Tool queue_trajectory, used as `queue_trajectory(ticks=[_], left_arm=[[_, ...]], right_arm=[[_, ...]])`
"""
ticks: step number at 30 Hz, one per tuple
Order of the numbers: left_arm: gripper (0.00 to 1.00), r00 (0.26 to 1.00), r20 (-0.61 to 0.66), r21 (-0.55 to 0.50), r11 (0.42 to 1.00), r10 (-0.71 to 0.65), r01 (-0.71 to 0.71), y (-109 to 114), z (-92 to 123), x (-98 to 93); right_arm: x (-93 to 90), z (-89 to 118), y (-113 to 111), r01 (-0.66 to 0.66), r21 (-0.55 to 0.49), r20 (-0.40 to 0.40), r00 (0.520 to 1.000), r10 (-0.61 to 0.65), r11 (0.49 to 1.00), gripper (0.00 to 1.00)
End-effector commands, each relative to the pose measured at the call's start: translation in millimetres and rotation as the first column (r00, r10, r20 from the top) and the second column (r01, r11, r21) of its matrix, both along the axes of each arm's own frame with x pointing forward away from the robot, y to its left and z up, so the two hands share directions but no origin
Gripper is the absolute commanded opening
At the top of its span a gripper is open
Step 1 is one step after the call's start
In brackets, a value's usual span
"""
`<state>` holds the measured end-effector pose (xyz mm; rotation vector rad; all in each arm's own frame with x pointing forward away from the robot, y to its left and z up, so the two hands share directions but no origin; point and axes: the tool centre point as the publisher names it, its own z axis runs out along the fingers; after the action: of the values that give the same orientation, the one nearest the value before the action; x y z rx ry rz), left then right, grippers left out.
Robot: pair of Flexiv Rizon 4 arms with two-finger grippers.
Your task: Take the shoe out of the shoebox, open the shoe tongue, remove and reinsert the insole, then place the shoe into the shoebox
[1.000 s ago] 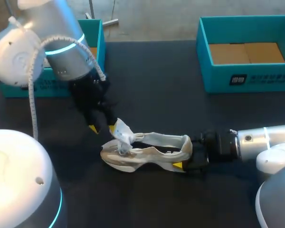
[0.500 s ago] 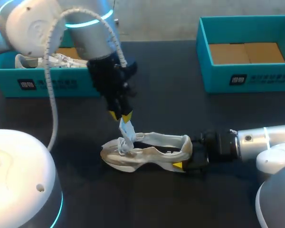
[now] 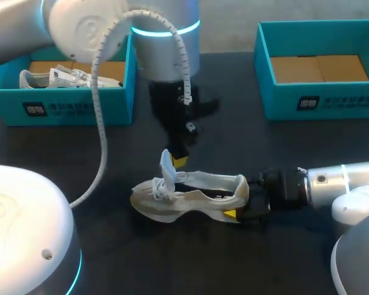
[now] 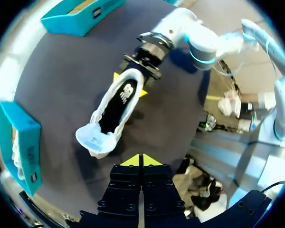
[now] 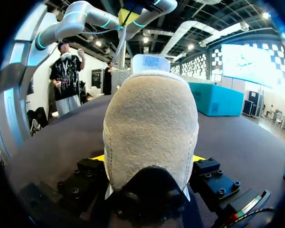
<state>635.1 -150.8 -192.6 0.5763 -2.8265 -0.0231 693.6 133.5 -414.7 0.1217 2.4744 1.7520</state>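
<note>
Swung the left pincer across over the sneaker, shut and empty, tongue left raised (opening apparently done). Clamped the heel in the right pincer.

right gripper: partly hidden behind shoe heel | left shoebox: partly behind left arm

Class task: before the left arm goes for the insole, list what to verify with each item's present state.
1. Right gripper shut on the white mesh shoe at the heel: ok.
2. White tongue stands lifted off the opening: ok.
3. Dark insole shows inside the shoe: ok.
4. Left gripper open to grasp: not ok, shut, empty.
5. Insole edge loose enough to pinch: cannot tell.
</note>
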Motion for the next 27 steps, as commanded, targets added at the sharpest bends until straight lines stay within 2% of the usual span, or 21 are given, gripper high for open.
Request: queue_trajectory(ticks=[1, 11, 14, 17, 22, 27], left_arm=[[0.0, 0.999, -0.027, 0.023, 1.0, -0.018, 0.018, -5.0, -0.2, 7.7], [0.0, 0.999, -0.027, 0.023, 1.0, -0.018, 0.018, -5.0, -0.2, 7.7], [0.0, 0.986, 0.027, -0.062, 0.984, -0.165, 0.166, -5.5, -3.0, 12.0], [0.0, 0.949, 0.104, -0.063, 0.951, -0.297, 0.304, -10.7, -13.1, 16.3], [0.0, 0.912, 0.174, -0.007, 0.926, -0.372, 0.379, -26.4, -33.4, 23.2], [0.0, 0.864, 0.207, -0.016, 0.882, -0.459, 0.472, -39.2, -49.0, 23.7]], right_arm=[[0.5, 0.1, 1.7, 0.0, -0.006, -0.001, 1.0, 0.0, 1.0, 0.0], [0.5, 0.1, 1.7, 0.0, -0.006, -0.001, 1.0, 0.0, 1.0, 0.0], [0.5, 0.1, 1.7, 0.0, -0.006, -0.001, 1.0, 0.0, 1.0, 0.0], [0.5, 0.1, 1.7, 0.0, -0.006, -0.001, 1.0, 0.0, 1.0, 0.0], [0.5, 0.1, 1.7, 0.0, -0.006, -0.001, 1.0, 0.0, 1.0, 0.0], [0.5, 0.1, 1.7, 0.0, -0.006, -0.001, 1.0, 0.0, 1.0, 0.0]])
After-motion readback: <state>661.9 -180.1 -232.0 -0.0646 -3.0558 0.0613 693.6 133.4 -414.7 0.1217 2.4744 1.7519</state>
